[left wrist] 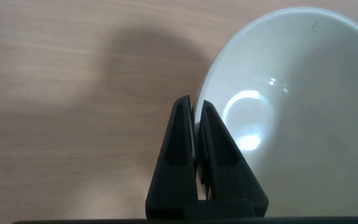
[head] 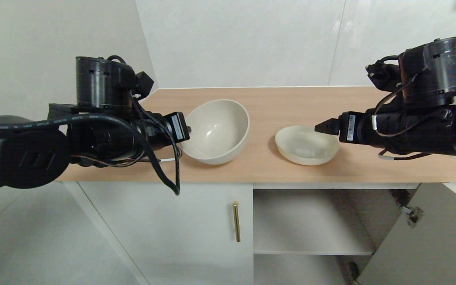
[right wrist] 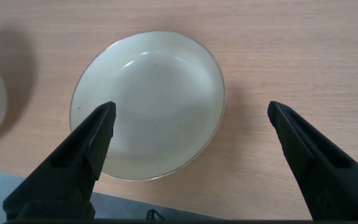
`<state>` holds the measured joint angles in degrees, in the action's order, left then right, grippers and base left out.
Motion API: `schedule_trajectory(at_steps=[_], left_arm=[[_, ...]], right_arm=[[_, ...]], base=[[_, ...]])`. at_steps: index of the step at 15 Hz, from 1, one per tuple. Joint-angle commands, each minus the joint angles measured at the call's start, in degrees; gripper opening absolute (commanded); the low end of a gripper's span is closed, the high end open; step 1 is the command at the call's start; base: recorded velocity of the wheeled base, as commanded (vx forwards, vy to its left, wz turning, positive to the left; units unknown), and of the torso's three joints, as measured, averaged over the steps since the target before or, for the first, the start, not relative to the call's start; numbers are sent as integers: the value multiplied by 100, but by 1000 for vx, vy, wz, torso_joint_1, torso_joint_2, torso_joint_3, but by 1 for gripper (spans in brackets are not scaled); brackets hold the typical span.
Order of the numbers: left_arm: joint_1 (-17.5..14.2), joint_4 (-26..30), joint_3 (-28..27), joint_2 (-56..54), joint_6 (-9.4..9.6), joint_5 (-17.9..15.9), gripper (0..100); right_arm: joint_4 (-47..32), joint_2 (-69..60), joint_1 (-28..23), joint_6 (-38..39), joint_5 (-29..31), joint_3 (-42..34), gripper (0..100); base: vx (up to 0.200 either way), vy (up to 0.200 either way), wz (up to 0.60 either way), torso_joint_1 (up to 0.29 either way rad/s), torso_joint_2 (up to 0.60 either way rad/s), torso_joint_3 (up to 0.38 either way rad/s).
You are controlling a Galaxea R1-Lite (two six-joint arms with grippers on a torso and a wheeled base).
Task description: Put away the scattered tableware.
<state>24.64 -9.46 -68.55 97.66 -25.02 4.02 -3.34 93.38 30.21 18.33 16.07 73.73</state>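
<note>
Two pieces of tableware sit out on the light wooden countertop (head: 291, 103), so by my reading nothing has been put away yet. The deep, glossy white ceramic bowl (head: 216, 130) is on the robot's left side of the counter, tipped so that its opening faces the left arm. The left gripper (left wrist: 194, 102) has its fingers drawn narrow on the bowl's rim, one inside the wall and one outside. Whether the bowl's underside rests on the wood or hangs just off it, I cannot tell. The shallow cream-white dish with a thin darker rim (head: 306, 144) lies flat and upright, a little apart from the bowl on the robot's right. The right gripper (right wrist: 190, 111) hovers over it with fingers spread wide, one over the dish and the other over the wood beside it, touching nothing. Below the counter, the white cabinet door (head: 410, 237) on the right stands open onto a white shelf (head: 311, 221), the likely destination. The first pickup looks to be under way; carrying the bowl down, then grasping and stowing the dish, remain.
</note>
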Motion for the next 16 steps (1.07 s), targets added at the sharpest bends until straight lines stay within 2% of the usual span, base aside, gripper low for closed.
schedule_trajectory(at_steps=[1, 5, 6, 8, 16], left_arm=[[-3, -3, 17, -107, -3, 2, 0], [-3, -3, 17, -133, -3, 2, 0], [-3, -3, 17, -159, -3, 2, 0], [6, -3, 61, -212, -3, -7, 0], [6, -3, 96, -265, 5, -16, 0]], right_arm=[[0, 5, 3, 3, 2, 10, 100], [0, 225, -50, -5, 195, 45, 100], [0, 409, -85, -14, 494, 115, 100], [-18, 602, -200, -23, 643, 203, 100], [-53, 778, -252, -32, 661, 247, 100]], base=[[0, 0, 0, 0, 0, 0], [0, 0, 0, 0, 0, 0], [0, 0, 0, 0, 0, 0], [0, 0, 0, 0, 0, 0], [0, 0, 0, 0, 0, 0]])
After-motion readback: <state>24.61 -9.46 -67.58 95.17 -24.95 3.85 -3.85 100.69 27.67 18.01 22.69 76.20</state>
